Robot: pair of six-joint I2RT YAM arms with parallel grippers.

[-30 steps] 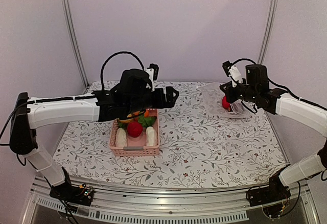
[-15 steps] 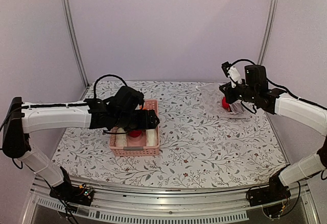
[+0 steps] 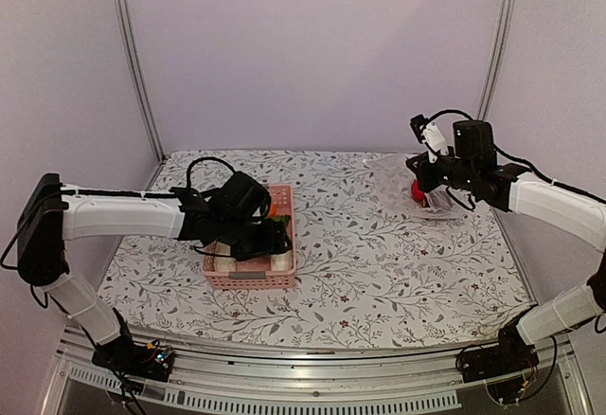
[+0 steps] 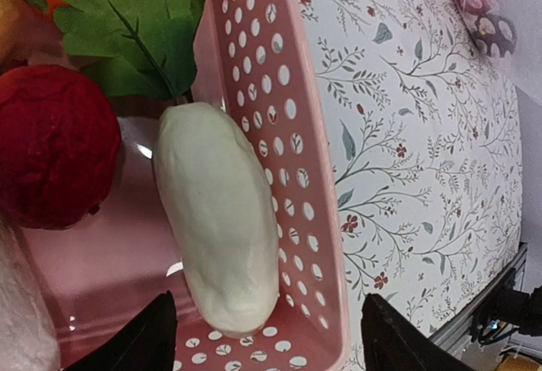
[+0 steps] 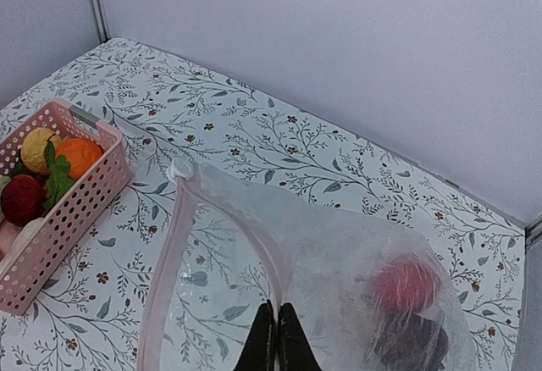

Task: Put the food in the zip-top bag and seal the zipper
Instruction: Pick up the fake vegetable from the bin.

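The zip-top bag [image 3: 402,186] lies at the far right, its mouth held open toward the basket. My right gripper [image 5: 277,337] is shut on the upper strip of the zipper [image 5: 254,235]; the lower strip [image 5: 165,261] rests on the table. A red food piece [image 5: 406,282] and a dark one [image 5: 406,337] lie inside the bag. My left gripper [image 4: 271,337] is open over the pink basket's [image 4: 288,159] right side, its jaws wide apart either side of a white oblong piece [image 4: 220,227] and the basket wall. A maroon ball [image 4: 51,146] lies beside it.
The basket [image 5: 72,210] also holds a yellow piece [image 5: 38,146], an orange piece [image 5: 78,155] with green leaves [image 4: 135,24], and a second white piece at its left. The floral tablecloth [image 3: 379,254] lies between basket and bag. Walls and metal posts stand behind and beside the table.
My left arm has pulled back and dropped from above the basket's far side down to its near right part. The right arm and the bag have not moved.
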